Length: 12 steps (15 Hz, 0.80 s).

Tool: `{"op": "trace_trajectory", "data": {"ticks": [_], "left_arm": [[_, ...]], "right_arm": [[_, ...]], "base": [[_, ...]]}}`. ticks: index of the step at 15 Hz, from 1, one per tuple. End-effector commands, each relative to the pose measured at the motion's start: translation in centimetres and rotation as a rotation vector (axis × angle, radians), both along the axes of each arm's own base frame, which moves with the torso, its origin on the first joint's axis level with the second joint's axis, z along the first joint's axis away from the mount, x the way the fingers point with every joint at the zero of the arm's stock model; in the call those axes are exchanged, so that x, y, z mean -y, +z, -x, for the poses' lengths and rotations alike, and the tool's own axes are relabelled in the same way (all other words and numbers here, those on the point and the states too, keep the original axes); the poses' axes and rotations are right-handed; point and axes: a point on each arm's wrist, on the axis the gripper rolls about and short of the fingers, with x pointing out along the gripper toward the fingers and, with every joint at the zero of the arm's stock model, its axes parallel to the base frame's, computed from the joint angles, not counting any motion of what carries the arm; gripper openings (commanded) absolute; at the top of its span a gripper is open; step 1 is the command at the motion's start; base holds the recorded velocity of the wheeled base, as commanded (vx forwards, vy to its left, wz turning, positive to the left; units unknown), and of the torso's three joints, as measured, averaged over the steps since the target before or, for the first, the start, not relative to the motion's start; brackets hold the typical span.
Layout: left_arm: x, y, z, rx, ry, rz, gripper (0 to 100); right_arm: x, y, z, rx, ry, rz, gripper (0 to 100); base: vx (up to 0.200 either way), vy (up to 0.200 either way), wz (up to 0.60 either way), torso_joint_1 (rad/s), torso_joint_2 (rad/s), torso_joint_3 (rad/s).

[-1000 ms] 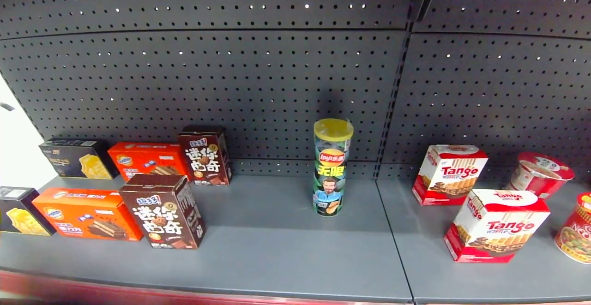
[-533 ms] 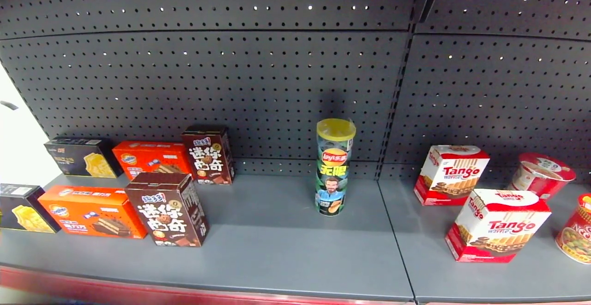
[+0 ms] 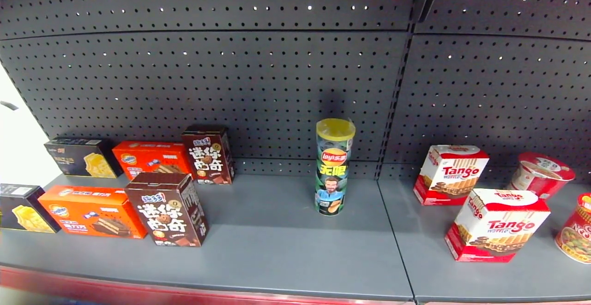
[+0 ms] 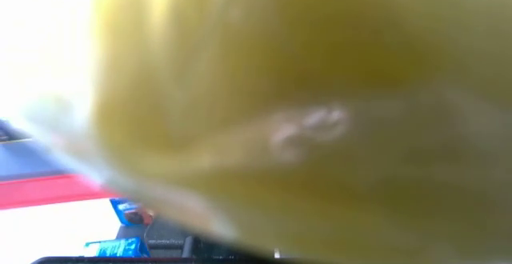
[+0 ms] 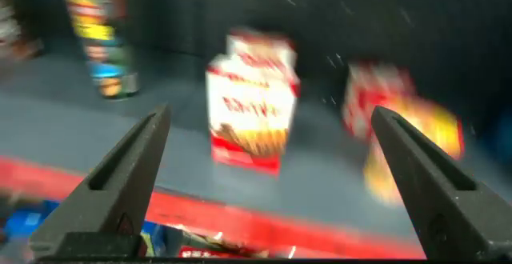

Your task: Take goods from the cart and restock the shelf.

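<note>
Right gripper (image 5: 270,114) jaws spread wide, facing wafer box (image 5: 252,108) on shelf (image 5: 56,128), chip can (image 5: 100,40) nearby.

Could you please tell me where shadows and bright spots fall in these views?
Head view: the chip can throws a shadow up the pegboard, whose holes glint with backlight; white glare at the left edge. Left wrist view: a yellow surface close against the lens, white glare beside it. Right wrist view: the open right gripper stands dark before the shelf.
</note>
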Motion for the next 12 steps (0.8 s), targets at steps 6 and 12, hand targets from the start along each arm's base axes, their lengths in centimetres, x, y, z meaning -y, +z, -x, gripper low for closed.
{"op": "trace_trajectory", "data": {"ticks": [6,12], "left_arm": [[0.0,-0.7,-0.3,-0.025,0.010,0.004,0],[-0.1,-1.1,-0.4,-0.041,0.007,0.023,0]], "right_arm": [[-1.7,7.2,-7.6,-0.189,0.322,0.108,100],[-6.2,7.3,-13.4,-0.311,0.550,0.159,100]], "base": [[0.000,0.000,0.00,0.000,0.00,0.000],[0.000,0.000,0.00,0.000,0.00,0.000]]}}
